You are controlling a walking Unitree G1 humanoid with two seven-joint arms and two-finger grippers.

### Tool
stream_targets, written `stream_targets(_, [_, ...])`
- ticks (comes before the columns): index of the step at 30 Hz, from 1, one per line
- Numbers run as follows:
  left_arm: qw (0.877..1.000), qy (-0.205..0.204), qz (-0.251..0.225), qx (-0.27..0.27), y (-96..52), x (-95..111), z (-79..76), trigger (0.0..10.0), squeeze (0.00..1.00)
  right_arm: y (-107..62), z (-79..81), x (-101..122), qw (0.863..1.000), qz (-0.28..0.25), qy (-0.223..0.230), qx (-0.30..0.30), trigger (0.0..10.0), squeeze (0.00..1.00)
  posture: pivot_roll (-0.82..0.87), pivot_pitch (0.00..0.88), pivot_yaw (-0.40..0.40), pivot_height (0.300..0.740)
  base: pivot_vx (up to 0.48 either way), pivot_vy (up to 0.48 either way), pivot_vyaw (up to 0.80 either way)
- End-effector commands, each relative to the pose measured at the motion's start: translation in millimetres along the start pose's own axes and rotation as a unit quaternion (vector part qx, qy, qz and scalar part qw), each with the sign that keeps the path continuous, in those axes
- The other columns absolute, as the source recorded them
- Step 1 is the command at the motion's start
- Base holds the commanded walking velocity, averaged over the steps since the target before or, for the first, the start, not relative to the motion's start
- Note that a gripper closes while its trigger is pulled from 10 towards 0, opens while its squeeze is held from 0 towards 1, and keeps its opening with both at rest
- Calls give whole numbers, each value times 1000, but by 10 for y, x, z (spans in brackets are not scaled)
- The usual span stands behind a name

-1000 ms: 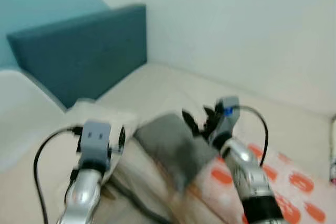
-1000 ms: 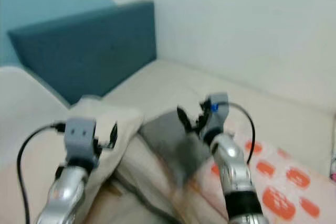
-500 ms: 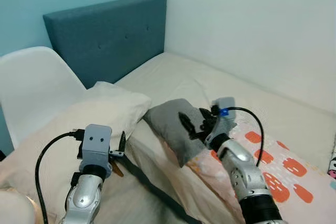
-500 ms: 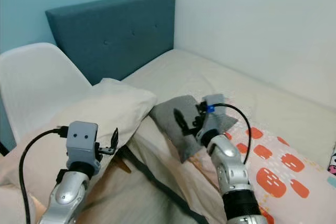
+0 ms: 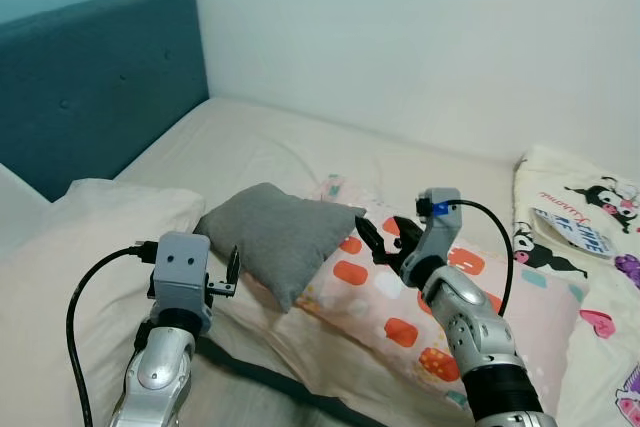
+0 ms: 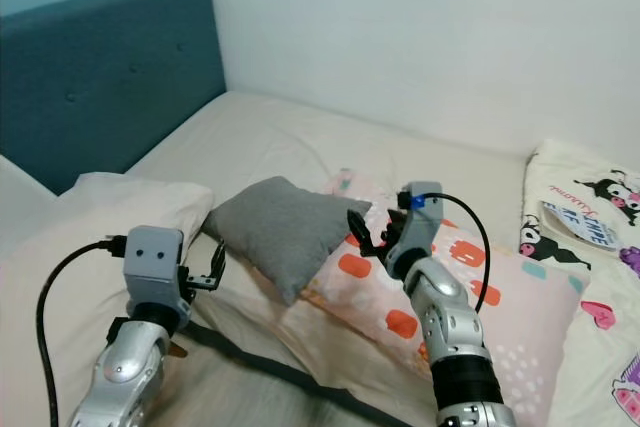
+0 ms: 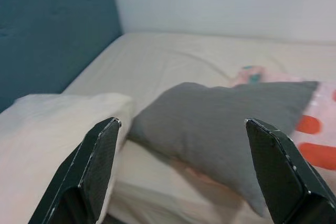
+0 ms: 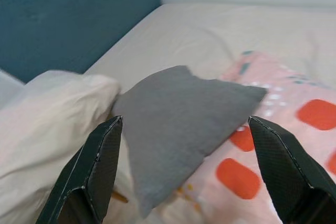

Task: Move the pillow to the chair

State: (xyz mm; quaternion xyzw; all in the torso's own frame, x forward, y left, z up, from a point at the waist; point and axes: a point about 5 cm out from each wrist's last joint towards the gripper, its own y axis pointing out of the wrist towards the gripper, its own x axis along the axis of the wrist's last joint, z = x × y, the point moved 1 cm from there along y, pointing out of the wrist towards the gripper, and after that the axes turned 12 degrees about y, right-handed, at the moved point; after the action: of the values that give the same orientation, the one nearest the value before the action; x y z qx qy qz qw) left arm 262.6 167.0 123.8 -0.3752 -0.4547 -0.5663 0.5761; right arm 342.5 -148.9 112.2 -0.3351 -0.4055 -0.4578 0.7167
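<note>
A small grey pillow [image 5: 275, 237] lies on the bed, leaning on a pink pillow with orange spots [image 5: 420, 297]. It also appears ahead of both wrist cameras [image 7: 231, 124] [image 8: 178, 114]. A large cream pillow [image 5: 80, 237] lies to its left. My left gripper [image 7: 182, 123] is open and hovers short of the grey pillow, near its left corner [image 5: 233, 269]. My right gripper [image 5: 380, 239] is open too, above the pink pillow just right of the grey one. A pale sliver of the white chair [image 5: 15, 202] sits at the far left edge.
A teal padded headboard [image 5: 100, 77] stands at the back left against a white wall. Cartoon-print bedding [image 5: 580, 217] lies at the right. A dark band crosses the blanket [image 5: 280, 379] near me. Bare beige sheet [image 5: 270, 142] stretches behind the pillows.
The camera has swung right: headboard and white chair slid to the left edge, and the cartoon bedding came into view. Both grippers stay open and held out before me.
</note>
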Motion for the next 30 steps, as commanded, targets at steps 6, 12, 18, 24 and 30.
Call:
stream_targets(6, [999,-17,26,12,-20,-84,13,10000,0,28,57,-31,1000,19,-15,18,10000,0,70,0,-59,740,410,0,0])
stream_targets(12, [999,-22,24,4,-22,-86,-6,10000,0,29,75,-45,999,29,-25,29,10000,0,68,0,-59,740,411,0,0])
stream_targets(18, [999,2,-10,-32,-37,11,-105,10000,0,27,80,-51,998,35,-27,33,10000,0,70,0,-62,740,0,0,0])
stream_targets(24, [1000,-25,7,-7,-28,-40,-22,10000,0,30,74,-92,997,58,-31,31,10000,0,65,0,-59,720,0,0,0])
stream_targets(30, [1000,-19,7,0,-29,-38,-4,10000,0,25,43,-97,997,64,-23,21,10000,0,65,0,-60,690,0,0,0])
